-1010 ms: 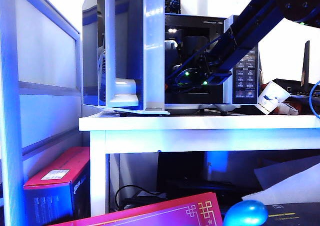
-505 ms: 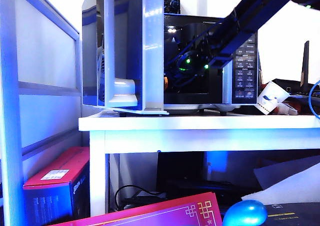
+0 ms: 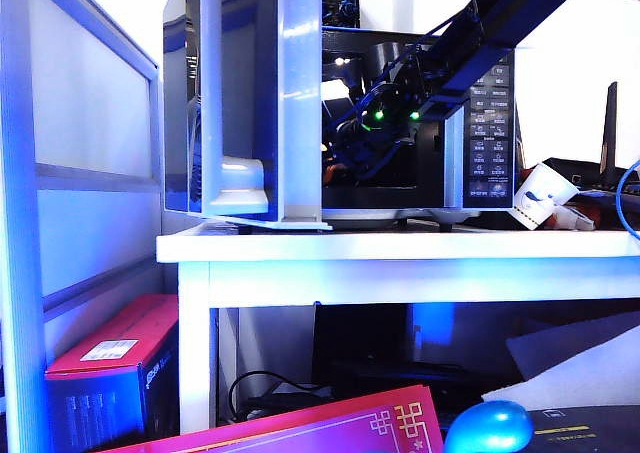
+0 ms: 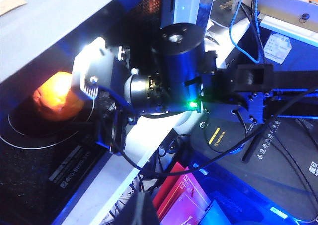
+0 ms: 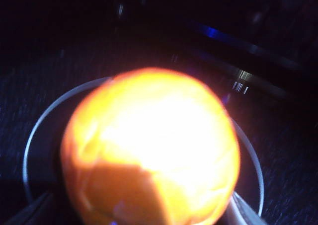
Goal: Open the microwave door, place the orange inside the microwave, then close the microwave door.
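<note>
The microwave point(image 3: 490, 123) stands on the white table with its door point(image 3: 290, 93) swung wide open to the left. The orange point(image 4: 54, 103) rests on the glass turntable point(image 4: 30, 135) inside; in the right wrist view the orange point(image 5: 149, 145) fills most of the picture. My right gripper point(image 5: 139, 216) reaches into the cavity, open, its fingers point(image 5: 243, 210) wide apart on either side of the fruit and just above it. It also shows as the right gripper point(image 4: 94, 86) in the left wrist view. My left gripper point(image 4: 141, 210) hangs outside in front of the microwave, shut and holding nothing.
Below the white table point(image 3: 400, 248) sit a red box point(image 3: 110, 363), a red printed card point(image 3: 300, 428) and a blue oval object point(image 3: 490, 428). A white cup-like item point(image 3: 540, 198) and cables lie right of the microwave. The right arm point(image 3: 480, 23) slants across the control panel.
My right arm and gripper have moved inside the cavity, tilting down toward the turntable. The orange stays down on the plate. The left arm has not moved.
</note>
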Controlling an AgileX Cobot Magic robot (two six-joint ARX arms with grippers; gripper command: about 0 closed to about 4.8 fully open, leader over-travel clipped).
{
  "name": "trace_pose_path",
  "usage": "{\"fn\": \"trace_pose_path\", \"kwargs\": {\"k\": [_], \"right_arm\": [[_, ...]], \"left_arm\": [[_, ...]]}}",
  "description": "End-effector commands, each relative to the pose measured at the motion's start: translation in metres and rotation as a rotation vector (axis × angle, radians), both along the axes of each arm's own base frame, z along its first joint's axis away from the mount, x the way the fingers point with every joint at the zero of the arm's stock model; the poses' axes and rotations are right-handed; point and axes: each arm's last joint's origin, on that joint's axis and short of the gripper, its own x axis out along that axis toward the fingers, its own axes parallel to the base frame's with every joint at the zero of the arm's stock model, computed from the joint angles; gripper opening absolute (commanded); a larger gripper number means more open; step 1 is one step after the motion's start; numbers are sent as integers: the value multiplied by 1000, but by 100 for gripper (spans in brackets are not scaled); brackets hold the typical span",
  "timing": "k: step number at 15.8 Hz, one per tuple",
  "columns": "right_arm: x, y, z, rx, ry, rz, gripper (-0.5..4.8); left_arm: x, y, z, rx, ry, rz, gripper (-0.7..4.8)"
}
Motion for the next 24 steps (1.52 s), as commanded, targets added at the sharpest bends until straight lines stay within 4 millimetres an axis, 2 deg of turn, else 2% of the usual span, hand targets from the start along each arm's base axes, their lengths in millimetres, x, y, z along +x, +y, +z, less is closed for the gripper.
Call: {"fn": "trace_pose_path", "kwargs": {"k": [1, 10, 15, 21, 24], "right_arm": [[-6, -1, 14, -35, 17, 8, 479], [-25, -10, 27, -152, 197, 25, 479], [-39, -16, 48, -184, 252, 4, 479], [-67, -27, 73, -242, 396, 10, 479], [-77, -32, 86, -252, 414, 4, 479]], "left_arm": [[-3, 0, -35, 96, 261, 19, 17], [-2, 0, -35, 97, 262, 19, 17], [-2, 0, -35, 96, 262, 19, 17], [-2, 0, -35, 96, 262, 19, 17], [-2, 0, -35, 96, 262, 19, 17]]}}
